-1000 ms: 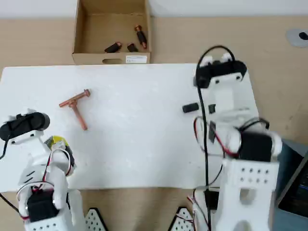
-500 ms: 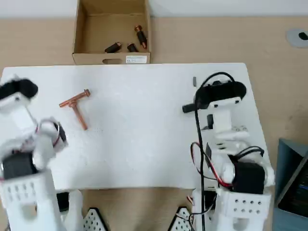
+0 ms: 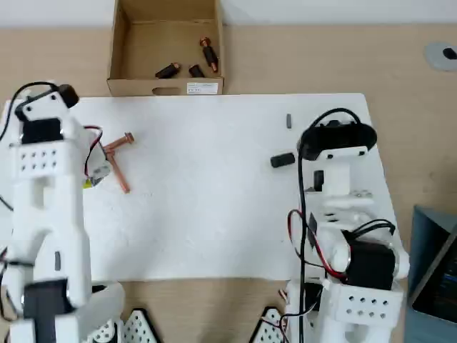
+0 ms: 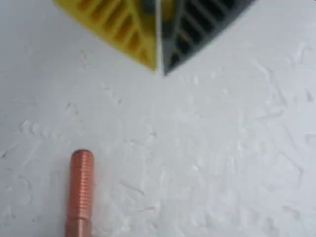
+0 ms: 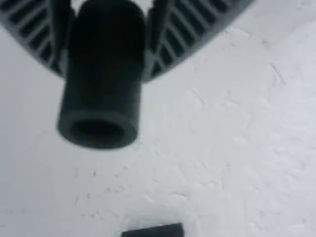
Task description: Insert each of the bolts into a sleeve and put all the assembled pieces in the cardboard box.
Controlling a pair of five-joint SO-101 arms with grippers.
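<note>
While right claw (image 5: 106,49) grips hollow black sleeve (image 5: 98,113), left claw (image 4: 159,59) closed near threaded copper bolt (image 4: 80,192).

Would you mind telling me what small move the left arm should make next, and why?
Probably open the left gripper and shift it over the copper bolt. It looks shut and empty, and it sits off to one side of the bolt, while the right gripper holds a black sleeve for it.
</note>
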